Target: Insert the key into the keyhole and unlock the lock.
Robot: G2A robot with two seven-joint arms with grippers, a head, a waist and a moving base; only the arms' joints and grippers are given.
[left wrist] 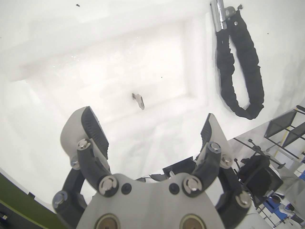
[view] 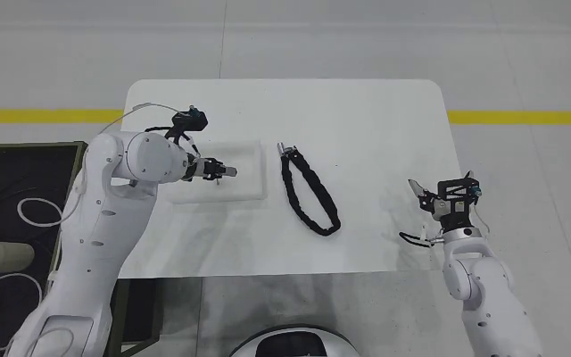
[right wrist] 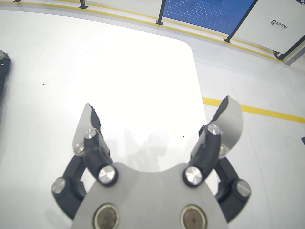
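Observation:
A small metal key (left wrist: 139,100) stands on the floor of a shallow white foam tray (view: 252,189), whose wall (left wrist: 194,55) shows in the left wrist view. My left gripper (left wrist: 150,123) hangs open well above the tray, with the key beyond its fingertips; from above, this gripper (view: 227,170) sits over the tray's left half. The lock (view: 308,192) is a black fabric-covered loop with a shiny metal cylinder (left wrist: 219,15) at its far end, lying right of the tray. My right gripper (view: 438,180) is open and holds nothing near the table's right front.
The white table (view: 375,116) has rounded corners and a right edge close to the right gripper (right wrist: 158,107). An end of the lock (right wrist: 3,72) shows in the right wrist view. A dark bin (view: 31,205) with a green rim lies left of the table.

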